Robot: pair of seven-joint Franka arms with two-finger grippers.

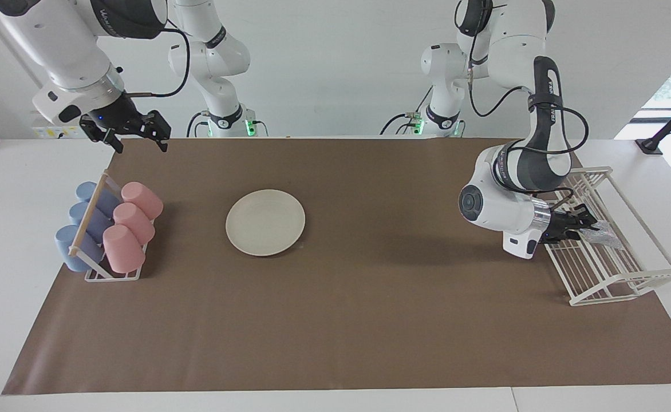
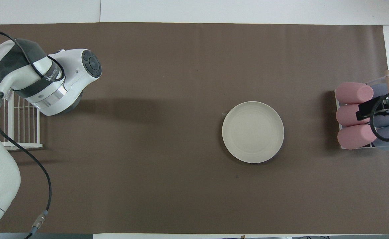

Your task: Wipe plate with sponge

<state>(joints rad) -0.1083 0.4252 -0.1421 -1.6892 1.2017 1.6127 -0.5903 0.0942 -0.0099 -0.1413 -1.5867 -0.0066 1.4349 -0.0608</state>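
The cream-white plate (image 1: pixel 265 222) lies flat on the brown mat, also in the overhead view (image 2: pixel 253 131), with nothing on it. The silvery sponge (image 1: pixel 603 236) is low inside the white wire rack (image 1: pixel 627 282) at the left arm's end of the table. My left gripper (image 1: pixel 584 227) reaches into that rack and is opening to let go of the sponge, which sticks out past its fingertips. In the overhead view the left arm hides both. My right gripper (image 1: pixel 138 139) is open and empty, raised by the cup rack, well away from the plate.
A holder (image 1: pixel 81 229) with pink cups (image 1: pixel 132 220) and blue cups lying on their sides stands at the right arm's end. The wire rack (image 2: pixel 22 122) shows partly under the left arm. The brown mat (image 1: pixel 370 315) covers the table.
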